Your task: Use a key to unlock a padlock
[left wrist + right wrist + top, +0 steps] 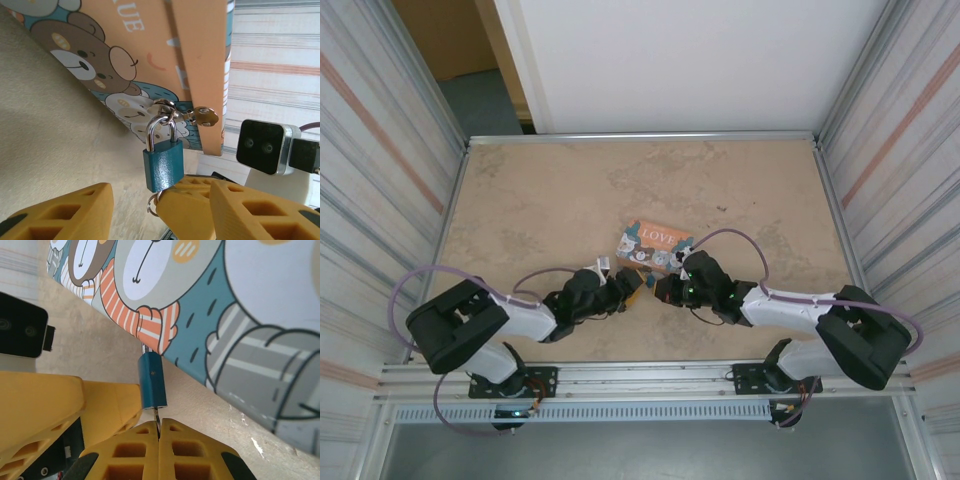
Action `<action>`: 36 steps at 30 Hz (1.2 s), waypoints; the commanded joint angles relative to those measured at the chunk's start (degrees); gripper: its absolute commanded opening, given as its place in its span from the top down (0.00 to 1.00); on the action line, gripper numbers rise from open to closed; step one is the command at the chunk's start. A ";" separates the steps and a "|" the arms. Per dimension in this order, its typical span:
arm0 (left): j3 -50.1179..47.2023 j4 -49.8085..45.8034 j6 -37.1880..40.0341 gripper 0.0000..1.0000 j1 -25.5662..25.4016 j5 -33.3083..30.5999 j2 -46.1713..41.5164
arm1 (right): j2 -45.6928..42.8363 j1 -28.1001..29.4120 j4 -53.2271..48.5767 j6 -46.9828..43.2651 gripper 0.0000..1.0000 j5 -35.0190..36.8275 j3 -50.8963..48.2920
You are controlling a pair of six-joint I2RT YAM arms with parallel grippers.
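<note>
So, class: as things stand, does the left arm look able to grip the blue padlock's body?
Probably yes. The left gripper is open, one finger either side of the padlock hanging from the tin. The right gripper, shut on the key just below, crowds the gap but leaves the body's sides free.

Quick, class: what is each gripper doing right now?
Left gripper: open, fingers either side of the small blue padlock.
Right gripper: closed on the tiny silvery metal key under it.
</note>
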 commanded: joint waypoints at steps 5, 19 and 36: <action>-0.48 12.49 -3.92 0.52 -0.29 0.21 6.90 | 0.03 0.38 3.09 1.89 1.00 1.05 1.15; 1.62 25.69 -6.90 0.62 -0.30 -0.64 19.23 | 0.37 0.29 4.35 2.07 1.00 0.52 0.95; 2.66 26.66 -7.19 0.88 -0.28 -0.27 20.66 | -0.43 -0.30 6.00 3.85 0.88 0.06 -0.28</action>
